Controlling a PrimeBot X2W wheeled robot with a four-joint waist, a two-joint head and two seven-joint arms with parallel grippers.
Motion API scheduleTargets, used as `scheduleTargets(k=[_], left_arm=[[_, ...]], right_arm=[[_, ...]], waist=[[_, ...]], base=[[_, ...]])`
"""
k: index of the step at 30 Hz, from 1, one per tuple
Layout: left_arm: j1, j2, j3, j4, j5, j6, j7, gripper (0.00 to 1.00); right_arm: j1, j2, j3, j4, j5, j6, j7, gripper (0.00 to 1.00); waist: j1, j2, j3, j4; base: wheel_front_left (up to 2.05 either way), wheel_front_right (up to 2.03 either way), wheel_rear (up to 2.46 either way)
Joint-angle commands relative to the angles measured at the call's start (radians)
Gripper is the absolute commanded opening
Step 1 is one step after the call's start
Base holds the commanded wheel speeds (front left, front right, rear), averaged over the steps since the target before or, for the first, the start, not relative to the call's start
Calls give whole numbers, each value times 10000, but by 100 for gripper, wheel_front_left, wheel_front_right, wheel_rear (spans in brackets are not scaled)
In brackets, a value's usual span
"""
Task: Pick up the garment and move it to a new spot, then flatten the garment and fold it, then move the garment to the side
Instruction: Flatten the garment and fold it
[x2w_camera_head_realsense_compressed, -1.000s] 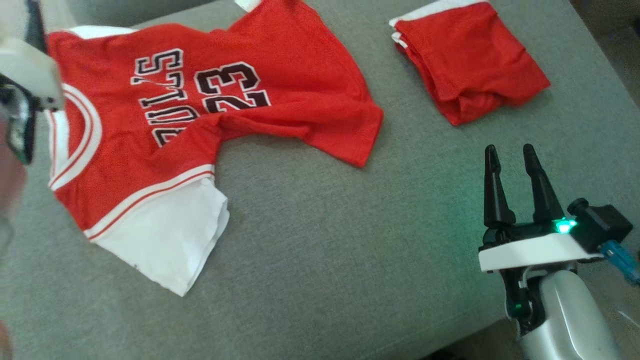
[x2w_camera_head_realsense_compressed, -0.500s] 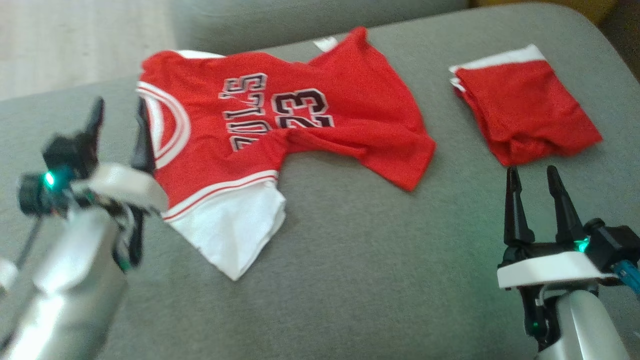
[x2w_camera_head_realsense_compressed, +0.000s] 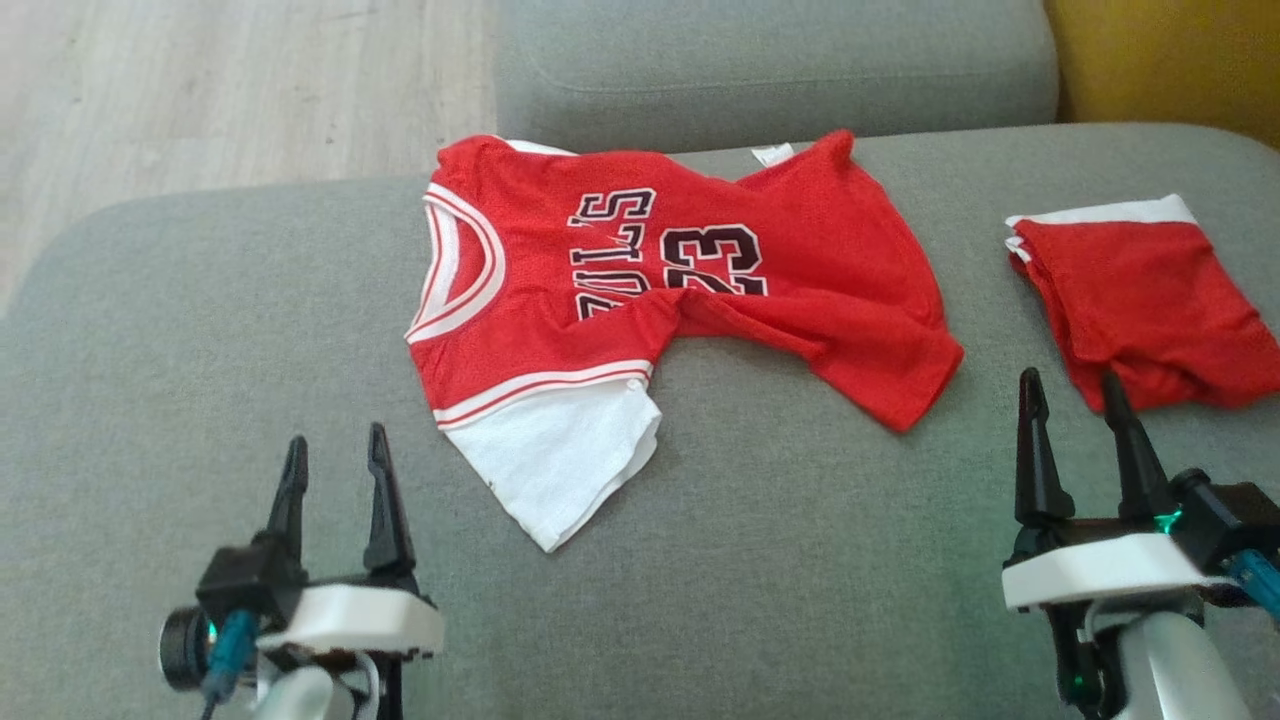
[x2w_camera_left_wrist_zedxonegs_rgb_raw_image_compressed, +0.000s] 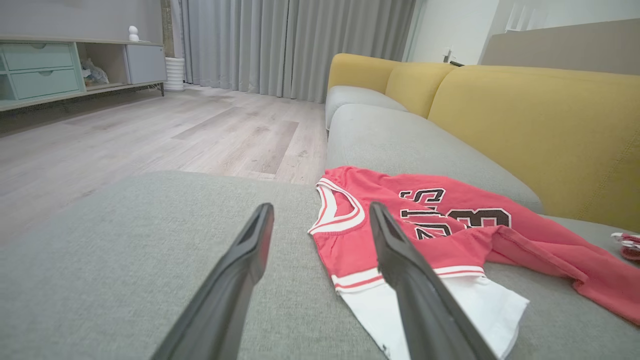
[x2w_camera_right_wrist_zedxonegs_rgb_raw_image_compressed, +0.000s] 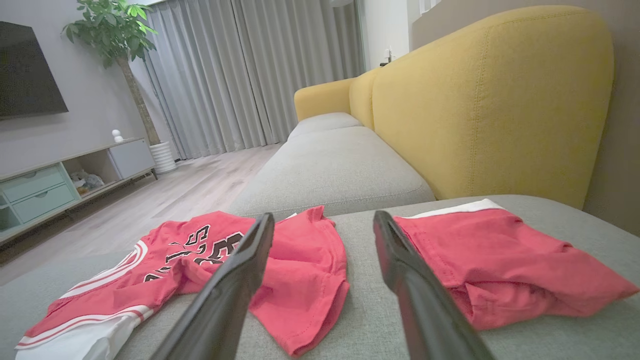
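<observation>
Pick-up pending: both claws gaping, nothing held.
Jersey (x2w_camera_head_realsense_compressed: 640, 300) lies rumpled on the cushion (x2w_camera_head_realsense_compressed: 800, 560), ahead-right of the left claw (x2w_camera_head_realsense_compressed: 337, 440), ahead-left of the right claw (x2w_camera_head_realsense_compressed: 1070, 380); folded red garment (x2w_camera_head_realsense_compressed: 1150, 290) just past the right claw's tips. Left arm raised, right arm low, fingers (x2w_camera_head_realsense_compressed: 385, 500) pointing forward along the cushion. Suggest pinching the near white panel and the red hem corner, lifting well clear of the folded piece.

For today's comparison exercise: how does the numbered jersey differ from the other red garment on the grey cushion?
The jersey lies spread out and rumpled; the other garment is folded into a compact stack. The jersey shows lettering and a 23; the other garment shows no print. Both are red with white trim.
</observation>
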Motion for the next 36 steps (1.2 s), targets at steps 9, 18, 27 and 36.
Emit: scheduleTargets(k=[9,18,27,36], left_arm=[[-368,-298,471,98,416,-635,-58,100],[-495,-682,-218,1021,31,-1099,1139,100],[-531,-780,-566,1520,-291,-1296,2156,100],[-599,-811,-803,1814,-472,-1369,2846,100]], right_arm=[[-273,-50,384,-259,-54,-9,-109,100],[-335,-50,507,-239,36,-9,-109,100],[-393,-50,528,-237,109,-9,-109,100],[-487,-50,556,-240,182,-9,-109,100]], waist=[[2,-1,60,-139],[2,-1,302,-547],[2,-1,537,-936],[2,-1,712,-1164]], base=[[0,0,0],[0,0,0],[0,0,0],[0,0,0]])
